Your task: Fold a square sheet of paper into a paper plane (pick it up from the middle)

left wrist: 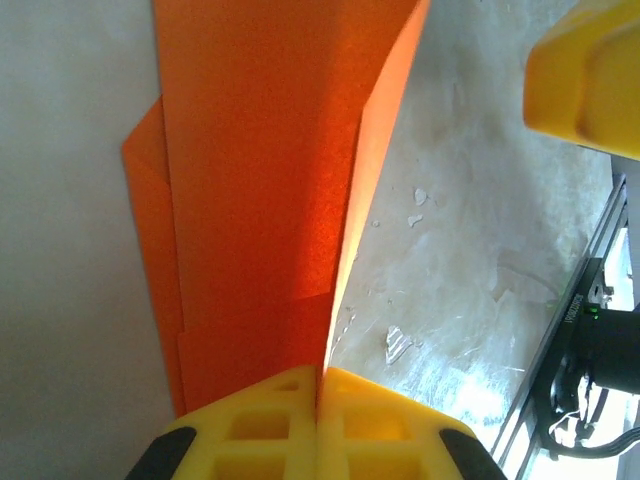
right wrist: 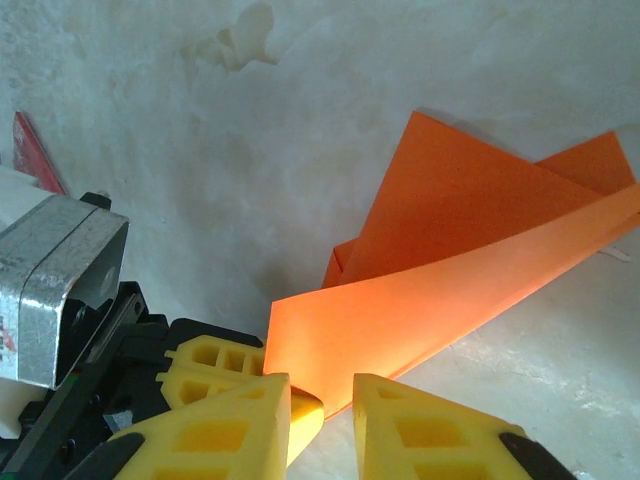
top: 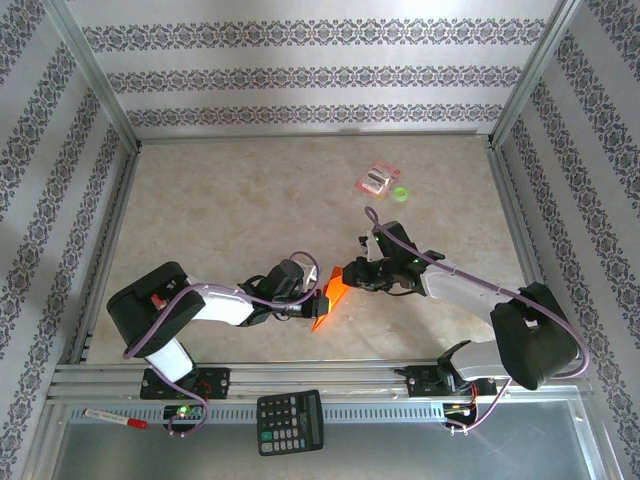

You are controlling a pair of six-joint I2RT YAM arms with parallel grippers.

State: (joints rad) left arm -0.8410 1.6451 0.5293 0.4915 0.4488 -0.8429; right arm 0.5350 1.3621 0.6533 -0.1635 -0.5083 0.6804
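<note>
The paper plane [top: 332, 298], bright orange paper folded into a slim pointed shape, stands on edge at the table's near middle between both grippers. My left gripper [top: 312, 300] is shut on its rear end. In the left wrist view, the folded layers [left wrist: 260, 180] rise straight out of the closed yellow fingertips of that gripper [left wrist: 320, 372]. My right gripper [top: 350, 277] faces it from the right. Seen from the right wrist, the right gripper [right wrist: 322, 385] is open by a narrow gap. The lower edge of one loose orange flap [right wrist: 450, 270] dips into that gap.
A small pink-red packet [top: 378, 179] and a green ring [top: 401, 193] lie at the back right. A black calculator [top: 290, 420] and a red-capped marker [top: 115, 417] rest on the metal ledge in front. Patterned walls and aluminium rails close in the table.
</note>
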